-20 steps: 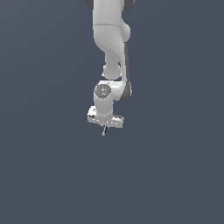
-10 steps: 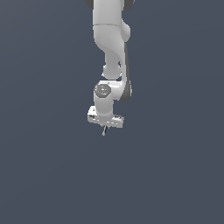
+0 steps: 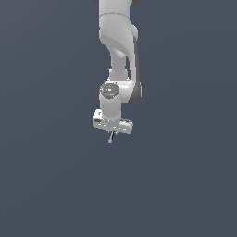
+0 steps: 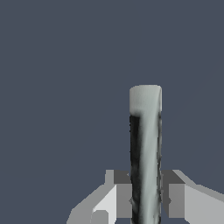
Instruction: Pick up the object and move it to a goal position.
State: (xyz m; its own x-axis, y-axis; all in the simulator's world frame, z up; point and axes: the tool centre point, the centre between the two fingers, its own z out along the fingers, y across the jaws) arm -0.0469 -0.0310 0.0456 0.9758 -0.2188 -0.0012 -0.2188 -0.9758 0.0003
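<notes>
The gripper (image 3: 111,133) points down, its fingers (image 4: 176,199) pressed against both sides of the object (image 4: 145,153) — a thin grey stick (image 3: 111,137) poking out below the fingertips, over the plain dark ground (image 3: 185,185)

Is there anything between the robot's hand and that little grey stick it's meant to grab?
No, nothing visible. The hand is already shut on the grey stick, which pokes out below its fingers. No goal marker shows, so I cannot judge the path onward.

Plain dark grey-blue surface (image 3: 46,185) fills background; nothing else visible.
</notes>
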